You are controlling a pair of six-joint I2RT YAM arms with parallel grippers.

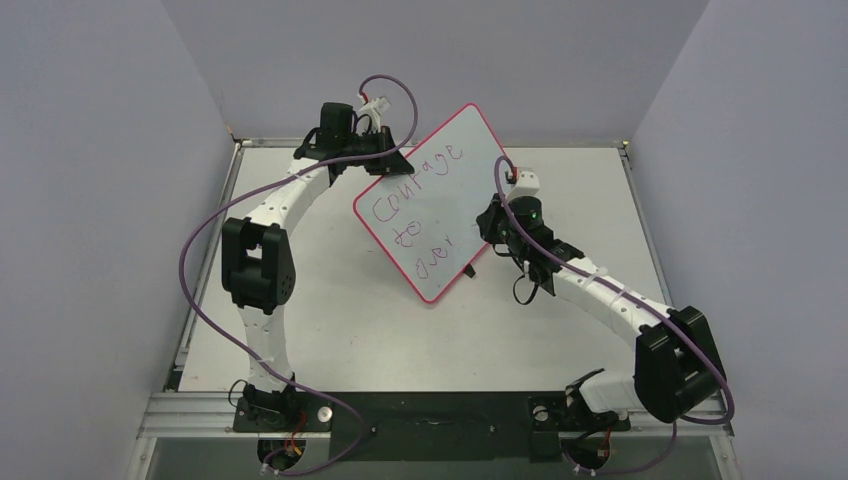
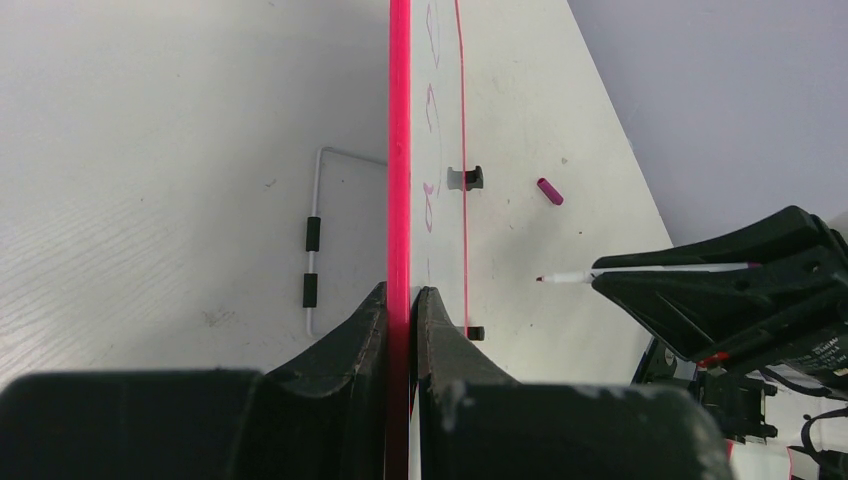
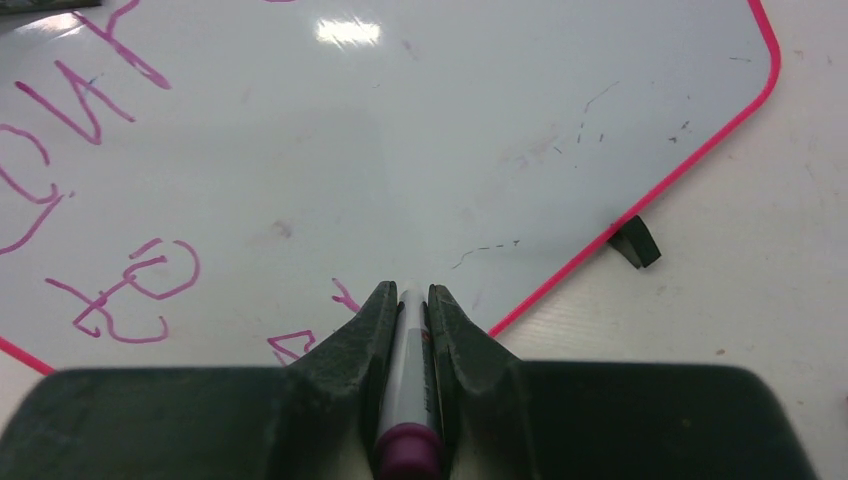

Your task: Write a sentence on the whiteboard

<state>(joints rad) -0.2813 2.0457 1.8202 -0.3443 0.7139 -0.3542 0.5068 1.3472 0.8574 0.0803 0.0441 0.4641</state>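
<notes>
- Holding the whiteboard [image 1: 432, 205] over the middle of the table [image 1: 330, 320], tilted, one corner low toward the near side (impossible to tell whether that corner touches).
- Pinching its pink rim with the left gripper [image 2: 400, 300], fingers closed tight on both faces, board seen edge-on from that wrist.
- Gripping a marker [image 3: 405, 350] in the right gripper [image 3: 405, 295], closed snugly around the barrel, purple end toward the camera, tip aimed at the board's lower part (contact hidden by the fingers).
- Reading the sentence [image 1: 418, 210] in purple-pink, on three lines: "Courage", "to", "over".
- Lying on the table on the written side of the board: a small purple cap [image 2: 549, 191]; on the back side, a bent wire stand [image 2: 313, 240] with two black sleeves.
- Clipped to the rim: a black clip foot [image 3: 636, 243].
</notes>
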